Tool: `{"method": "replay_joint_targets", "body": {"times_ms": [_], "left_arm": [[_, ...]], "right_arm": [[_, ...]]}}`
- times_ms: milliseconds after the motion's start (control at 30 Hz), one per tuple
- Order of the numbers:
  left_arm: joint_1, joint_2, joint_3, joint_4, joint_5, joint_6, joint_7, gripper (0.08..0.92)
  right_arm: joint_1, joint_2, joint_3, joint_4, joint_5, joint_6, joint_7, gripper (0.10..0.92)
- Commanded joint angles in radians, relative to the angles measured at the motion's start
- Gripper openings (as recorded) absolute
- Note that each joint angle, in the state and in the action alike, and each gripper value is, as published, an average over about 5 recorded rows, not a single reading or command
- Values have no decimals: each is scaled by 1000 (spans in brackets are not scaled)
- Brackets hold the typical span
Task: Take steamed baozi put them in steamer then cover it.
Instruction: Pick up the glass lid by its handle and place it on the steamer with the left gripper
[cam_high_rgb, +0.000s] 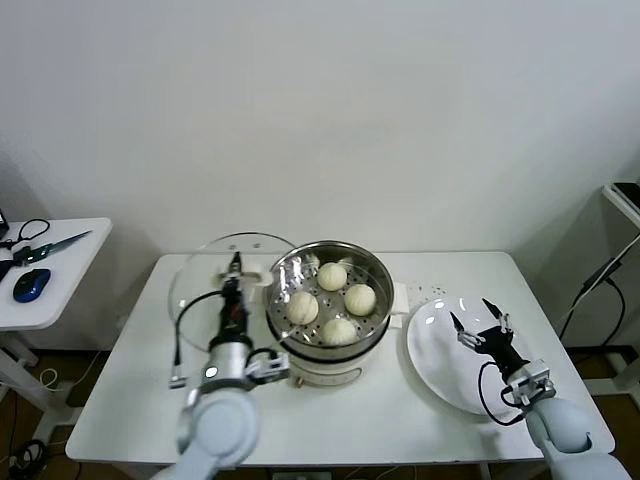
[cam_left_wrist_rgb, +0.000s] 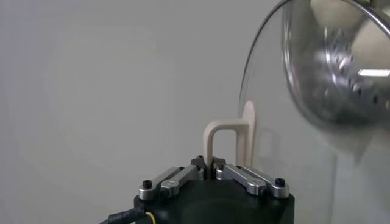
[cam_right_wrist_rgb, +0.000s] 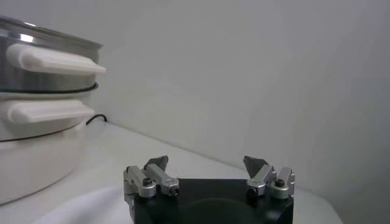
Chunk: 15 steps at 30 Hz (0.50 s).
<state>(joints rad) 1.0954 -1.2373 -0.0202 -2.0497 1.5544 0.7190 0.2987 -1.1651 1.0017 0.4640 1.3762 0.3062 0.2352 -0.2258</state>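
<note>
All four steamed baozi (cam_high_rgb: 331, 300) sit on the perforated tray inside the steamer (cam_high_rgb: 375, 332), which stands open at the table's (cam_high_rgb: 380, 420) centre. The cover (cam_high_rgb: 205, 275) is held raised and tilted just to the steamer's left, its rim overlapping the pot's edge; the left gripper (cam_high_rgb: 236, 268) is clamped on the cover's cream handle (cam_left_wrist_rgb: 228, 143), evidently ready to carry it over. The right gripper (cam_high_rgb: 480, 325) hovers idle over the white plate (cam_high_rgb: 440, 375), jaws wide apart and empty, well clear. Nothing obstructs the pot's mouth. A side table (cam_high_rgb: 60, 275) lies far left.
</note>
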Motion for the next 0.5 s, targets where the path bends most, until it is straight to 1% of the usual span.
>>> {"method": "replay_joint_targets", "body": {"times_ms": [33, 167, 500], "left_arm": [[-154, -247, 178, 190, 102, 66, 38, 146], [-176, -279, 195, 240, 95, 66, 30, 146], [-180, -284, 206, 292, 56, 66, 2, 146]], "right_arm": [[-7, 2, 8, -3, -3, 3, -1, 823], [-12, 7, 14, -1, -7, 5, -1, 823], [-22, 15, 30, -3, -18, 9, -3, 823]]}}
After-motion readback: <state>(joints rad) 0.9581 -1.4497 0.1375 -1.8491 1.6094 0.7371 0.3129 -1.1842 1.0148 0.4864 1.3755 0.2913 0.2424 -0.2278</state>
